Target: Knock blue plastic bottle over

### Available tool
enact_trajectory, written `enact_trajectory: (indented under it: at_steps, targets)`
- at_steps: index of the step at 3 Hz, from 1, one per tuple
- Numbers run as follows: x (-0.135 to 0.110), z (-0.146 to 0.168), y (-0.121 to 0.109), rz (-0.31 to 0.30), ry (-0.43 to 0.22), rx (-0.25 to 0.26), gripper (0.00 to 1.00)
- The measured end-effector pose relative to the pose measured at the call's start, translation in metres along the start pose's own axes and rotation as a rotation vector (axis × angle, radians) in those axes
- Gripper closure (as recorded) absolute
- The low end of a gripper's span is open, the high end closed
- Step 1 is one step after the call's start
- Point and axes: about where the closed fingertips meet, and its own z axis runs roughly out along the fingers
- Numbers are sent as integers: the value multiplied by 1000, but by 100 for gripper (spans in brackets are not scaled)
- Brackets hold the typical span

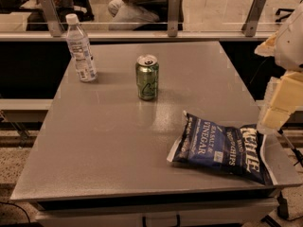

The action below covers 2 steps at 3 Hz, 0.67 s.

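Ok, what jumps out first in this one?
The dark blue chip bag lying flat at the near right of the table catches the eye first. Beyond it the green soda can stands mid-table and the blue plastic bottle stands upright at the far left; the gripper hangs at the right edge.

The chip bag (pixel 218 148) on the tabletop (pixel 118 141) carried white lettering running sideways: "VINEGAR" in large capitals, "SEA SALT &" in small print beside it, "CHIPS" further along, and "KETTLE" on a dark band near its right end. Print on the bottle (pixel 80 51) label and the can (pixel 147 77) was too small to read. The gripper (pixel 273 118) hung at the right edge, just above the bag's right end.
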Motion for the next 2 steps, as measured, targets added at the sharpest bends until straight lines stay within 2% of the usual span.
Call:
enact_trajectory:
  at_steps: [1, 2]
  targets:
    - [0, 0, 0, 0, -1, 2, 0]
    - [-13, -4, -14, 23, -63, 29, 0]
